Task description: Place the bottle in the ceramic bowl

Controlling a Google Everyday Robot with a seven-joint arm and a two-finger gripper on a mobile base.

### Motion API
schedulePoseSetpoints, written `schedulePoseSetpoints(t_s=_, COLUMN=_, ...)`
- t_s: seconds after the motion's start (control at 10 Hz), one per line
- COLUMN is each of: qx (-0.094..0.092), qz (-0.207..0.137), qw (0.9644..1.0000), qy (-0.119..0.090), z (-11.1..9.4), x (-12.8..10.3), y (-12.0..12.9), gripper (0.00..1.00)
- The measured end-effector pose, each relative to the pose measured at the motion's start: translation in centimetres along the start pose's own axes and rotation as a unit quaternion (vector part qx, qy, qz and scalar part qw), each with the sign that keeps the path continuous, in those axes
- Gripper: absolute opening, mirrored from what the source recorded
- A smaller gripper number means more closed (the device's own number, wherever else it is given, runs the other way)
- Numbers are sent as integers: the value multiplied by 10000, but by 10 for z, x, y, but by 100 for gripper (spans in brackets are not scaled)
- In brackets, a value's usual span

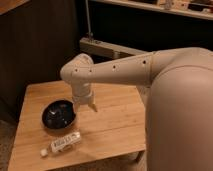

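You see the end effector (86,107) hanging over the wooden surface (117,125), just right of the ceramic bowl (59,114). Its two fingers stand apart and hold nothing. The bottle (65,143) lies on its side, just nearer than the ceramic bowl, cap pointing left.

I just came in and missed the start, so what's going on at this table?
A one-armed robot is working over a wooden table. Its gripper hangs beside the ceramic bowl, with its fingers open and holding nothing. The bottle lies on its side on the table, on the camera's side of the bowl near the table's edge. There is no bottle in the bowl, so the placing is not yet done.
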Motion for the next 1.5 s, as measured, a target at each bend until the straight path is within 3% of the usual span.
schedulePoseSetpoints(t_s=1.2, qx=25, qz=-22, qw=10000, qy=9, z=-1, x=0, y=0, gripper=65)
schedulePoseSetpoints(t_s=1.4, qx=160, qz=-439, qw=9989, qy=58, z=2, x=-3, y=9, gripper=65)
schedulePoseSetpoints(t_s=1.5, qx=233, qz=-974, qw=9949, qy=90, z=4, x=-5, y=20, gripper=65)
